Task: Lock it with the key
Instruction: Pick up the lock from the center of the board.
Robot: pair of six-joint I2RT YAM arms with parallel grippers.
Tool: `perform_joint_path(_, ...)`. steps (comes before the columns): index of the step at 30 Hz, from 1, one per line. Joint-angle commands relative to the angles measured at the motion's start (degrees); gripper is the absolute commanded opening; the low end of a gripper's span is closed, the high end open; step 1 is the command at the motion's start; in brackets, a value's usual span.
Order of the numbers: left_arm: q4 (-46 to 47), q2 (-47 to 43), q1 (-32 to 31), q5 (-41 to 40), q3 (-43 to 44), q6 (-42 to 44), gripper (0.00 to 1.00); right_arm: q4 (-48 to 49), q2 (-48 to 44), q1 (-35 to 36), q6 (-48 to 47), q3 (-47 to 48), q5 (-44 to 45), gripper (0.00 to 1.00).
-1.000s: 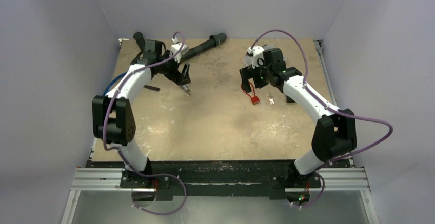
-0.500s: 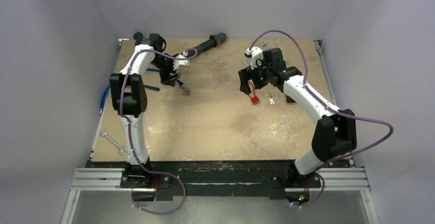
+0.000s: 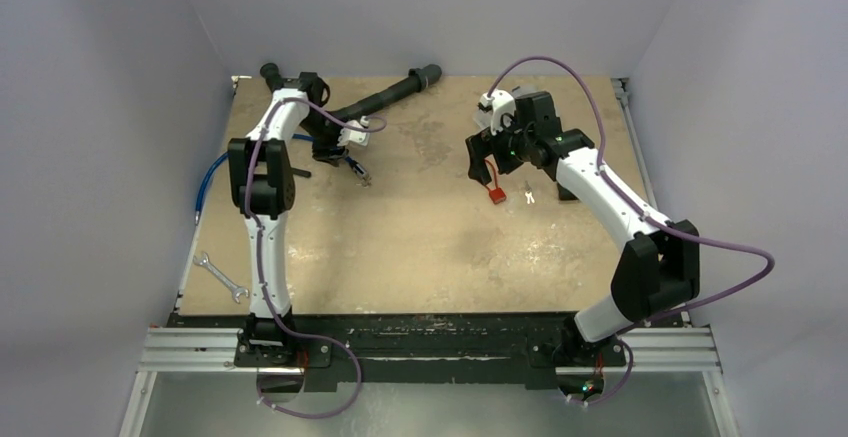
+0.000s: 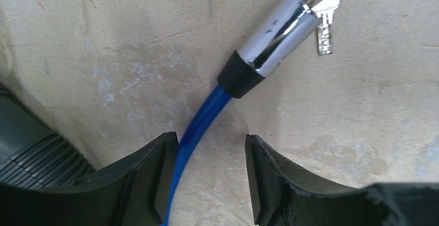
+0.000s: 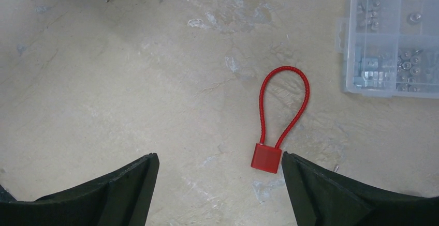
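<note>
**Top external view.** The right gripper (image 3: 487, 165) hangs over the far-right part of the table (image 3: 420, 257), above the red cable lock (image 3: 495, 195). The key (image 3: 528, 194) lies flat on the table just beside the lock body, on the robot's right of it and not touching it. Its long axis appears to run near-to-far, but it is too small to confirm. The left gripper (image 3: 348, 161) works at the far-left part, well apart from both items. The right arm is clearly the nearer arm.

**Left wrist view.** The left gripper (image 4: 212, 144) is partly open and straddles a blue cable (image 4: 199, 122). The cable lies against one finger with a gap to the other, so nothing is clamped. The cable ends in a chrome lock cylinder (image 4: 274, 34) carrying its own bunch of keys (image 4: 325, 21).

**Right wrist view.** The right gripper (image 5: 217, 159) is wide open and empty. The red lock body lies between the fingers, with its loop pointing away. The key is not clearly shown here, because one finger covers that area. A clear parts box (image 5: 388, 34) sits beyond.

**Coming move (judgement).** The right gripper likely needs a short shift to the robot's right, then a descent with the jaws set across the key's long axis.
</note>
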Motion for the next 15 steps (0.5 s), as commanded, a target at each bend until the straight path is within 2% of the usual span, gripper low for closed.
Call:
perform_joint_path(1, 2.2, 2.1, 0.6, 0.7, 2.8, 3.9, 0.53, -0.9, -2.0, 0.0, -1.4, 2.9, -0.9, 0.99)
perform_joint_path(8, 2.3, 5.0, 0.7, -1.2, 4.8, 6.5, 0.45, -1.5, -2.0, 0.0, -1.8, 2.6, -1.2, 0.99)
perform_joint_path(15, 2.5, 3.3, 0.3, 1.8, 3.7, 9.2, 0.15, -0.9, -1.7, 0.0, -0.5, 3.0, -3.3, 0.99)
